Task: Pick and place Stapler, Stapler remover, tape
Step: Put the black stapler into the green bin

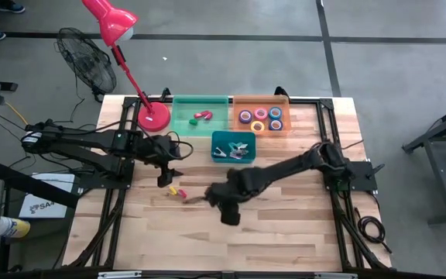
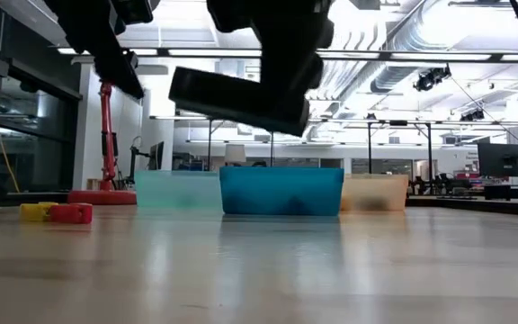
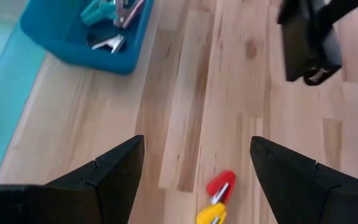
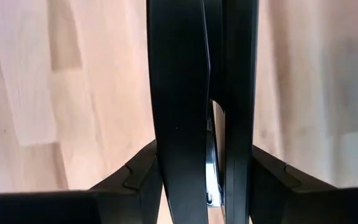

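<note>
The right claw (image 1: 224,203) is clenched on the stapler (image 2: 241,99), holding it clear of the counter (image 1: 285,232) in the near-middle of the top. In the low view the stapler hangs tilted, well above the wood, with the blue bin (image 2: 281,191) behind it. The right wrist view shows the stapler (image 4: 197,93) running lengthwise between the two fingers (image 4: 135,180), pinched across its narrow sides.

The left claw (image 1: 163,180) hovers released over the left-middle of the counter, jaws spread with nothing between them. Just beyond it lie two small removers, one red (image 3: 220,185) and one yellow (image 3: 211,214), touching each other on the wood.

The tape (image 1: 259,118) rolls already sit in the orange bin (image 1: 286,105) at the back right. The green bin (image 1: 183,105) beside it holds a few small red and green bits; the blue bin in front of these two holds what look like clips.

The step in hand looks like carrying the stapler to a bin. To do it well:
- keep the grip firm, since a long, heavy piece held across its sides can swing or slip
- hold the height until it is past the bin wall, so neither end clips the rim
- turn the wrist so the length lines up with the bin's long side
- lower inside before letting go, not dropping from height
- steer clear of the left arm, which waits near the path
</note>
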Available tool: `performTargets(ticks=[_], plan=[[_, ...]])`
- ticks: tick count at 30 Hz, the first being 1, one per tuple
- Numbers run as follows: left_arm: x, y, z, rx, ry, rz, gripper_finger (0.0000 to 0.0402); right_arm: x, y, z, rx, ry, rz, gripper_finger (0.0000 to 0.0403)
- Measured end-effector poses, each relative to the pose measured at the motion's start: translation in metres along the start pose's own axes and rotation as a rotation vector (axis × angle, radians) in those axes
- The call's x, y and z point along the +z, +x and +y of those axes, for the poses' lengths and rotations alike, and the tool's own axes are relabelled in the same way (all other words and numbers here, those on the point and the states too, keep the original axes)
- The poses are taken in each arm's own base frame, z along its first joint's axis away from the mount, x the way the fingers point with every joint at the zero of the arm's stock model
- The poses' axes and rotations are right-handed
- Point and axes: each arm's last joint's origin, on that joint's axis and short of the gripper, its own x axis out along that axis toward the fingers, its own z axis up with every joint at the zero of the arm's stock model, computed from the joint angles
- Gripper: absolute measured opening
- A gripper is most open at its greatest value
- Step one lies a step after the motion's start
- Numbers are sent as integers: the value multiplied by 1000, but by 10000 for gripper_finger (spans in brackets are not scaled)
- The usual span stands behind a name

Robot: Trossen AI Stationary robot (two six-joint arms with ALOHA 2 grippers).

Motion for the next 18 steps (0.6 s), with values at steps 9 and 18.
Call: performTargets(ticks=[9,18], plan=[[11,-1,-3,-24,49,-116,289,19,-43,-43,-31,82,-154,162],[27,-11,-7,-98,104,-302,289,26,-73,-73,-52,64,-236,162]])
